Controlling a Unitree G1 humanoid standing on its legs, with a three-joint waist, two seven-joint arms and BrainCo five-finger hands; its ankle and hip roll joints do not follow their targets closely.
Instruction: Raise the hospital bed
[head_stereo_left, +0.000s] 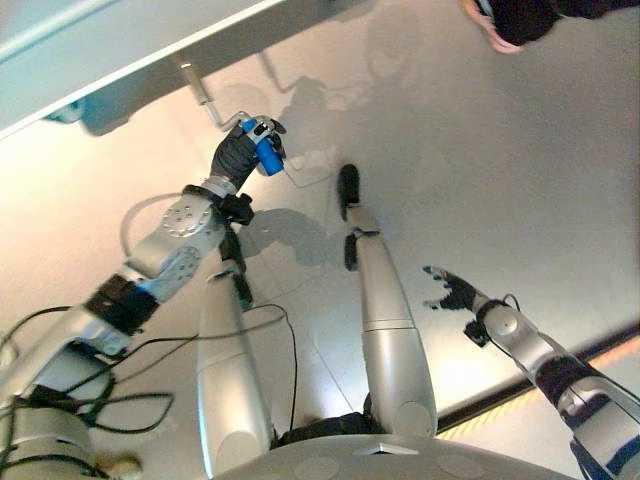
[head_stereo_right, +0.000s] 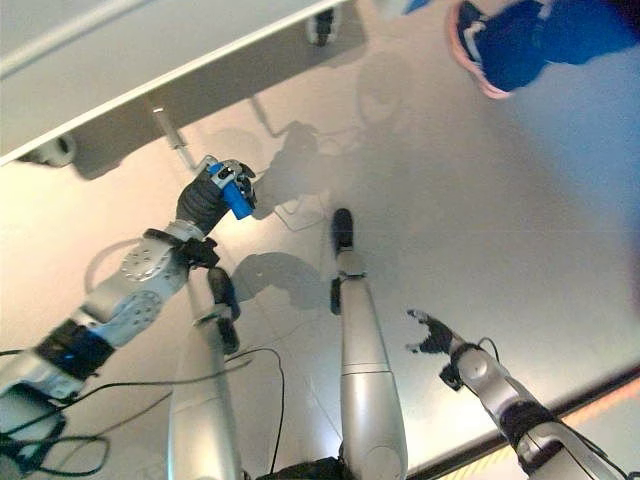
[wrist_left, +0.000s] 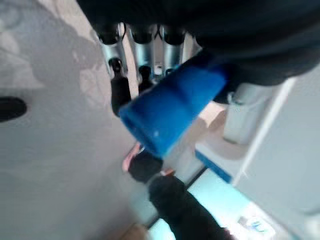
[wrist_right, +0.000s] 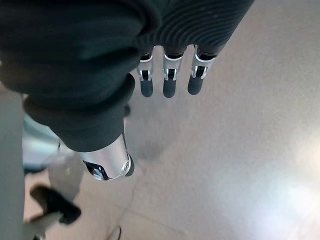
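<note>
- One blue crank handle (head_stereo_left: 267, 155) is your reference: it sits at the end of a metal crank rod (head_stereo_left: 203, 93) running out from under the hospital bed (head_stereo_left: 120, 40), just beside the frame's edge.
- Your left hand (head_stereo_left: 243, 150) has its fingers curled round that handle, likely so you can turn it and lift the bed.
- Your right hand (head_stereo_left: 450, 289) hangs well away from the handle, over bare floor, fingers relaxed and holding nothing.
- A person's shoe (head_stereo_right: 490, 45) stands beyond the handle, apart.
</note>
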